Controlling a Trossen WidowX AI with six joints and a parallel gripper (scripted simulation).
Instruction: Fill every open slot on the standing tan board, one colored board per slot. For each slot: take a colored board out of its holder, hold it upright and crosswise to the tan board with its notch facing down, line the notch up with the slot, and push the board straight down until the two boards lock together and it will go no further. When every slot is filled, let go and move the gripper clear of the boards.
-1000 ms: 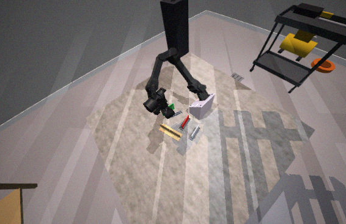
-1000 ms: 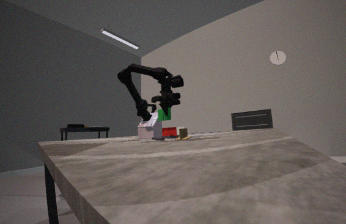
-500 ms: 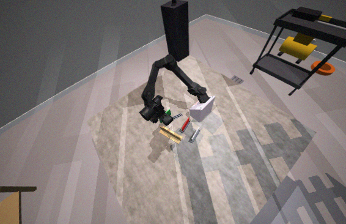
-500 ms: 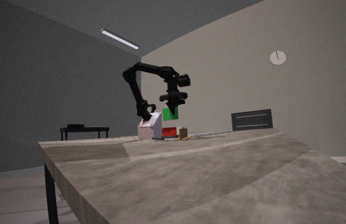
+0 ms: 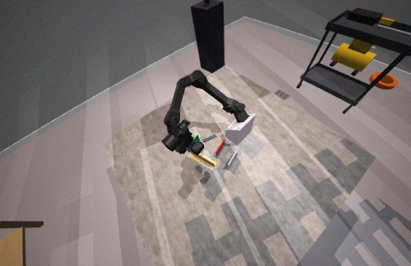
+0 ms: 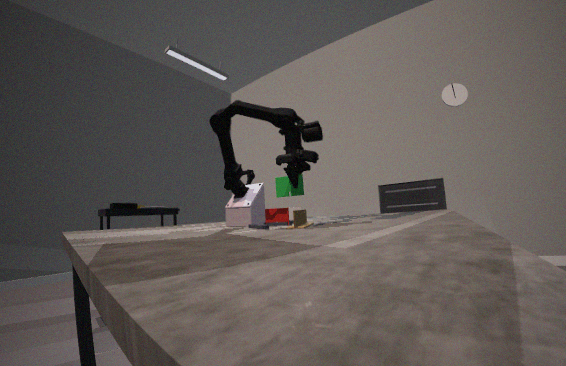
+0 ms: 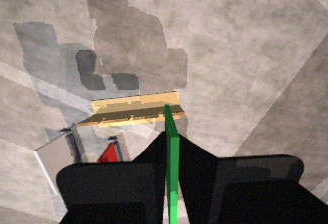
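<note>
Red board [image 5: 220, 148] [image 6: 277, 215] [image 7: 108, 154] stands near the tan board [image 5: 203, 160] [image 6: 300, 218] [image 7: 131, 110].

Green board [image 5: 196, 138] [image 6: 283, 187] [image 7: 173, 155] upright, notch down, seemingly crosswise above tan board [image 5: 203, 160] [image 6: 300, 217] [image 7: 136, 101].

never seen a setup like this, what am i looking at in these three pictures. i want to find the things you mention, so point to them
The machine is one black jointed arm ending in a gripper [image 5: 192, 150] [image 6: 294, 185] [image 7: 168, 135]. The top picture looks down from high up, the exterior one looks across the table, and the wrist one looks out past the gripper's fingers. The gripper pinches a green board [image 6: 282, 187] [image 7: 173, 160] upright in the air. On the table stand a tan board [image 5: 203, 160] [image 6: 300, 217] [image 7: 136, 111], a red board [image 5: 220, 148] [image 6: 277, 215] [image 7: 107, 154] and a pale board [image 5: 232, 160] [image 7: 57, 159].
</note>
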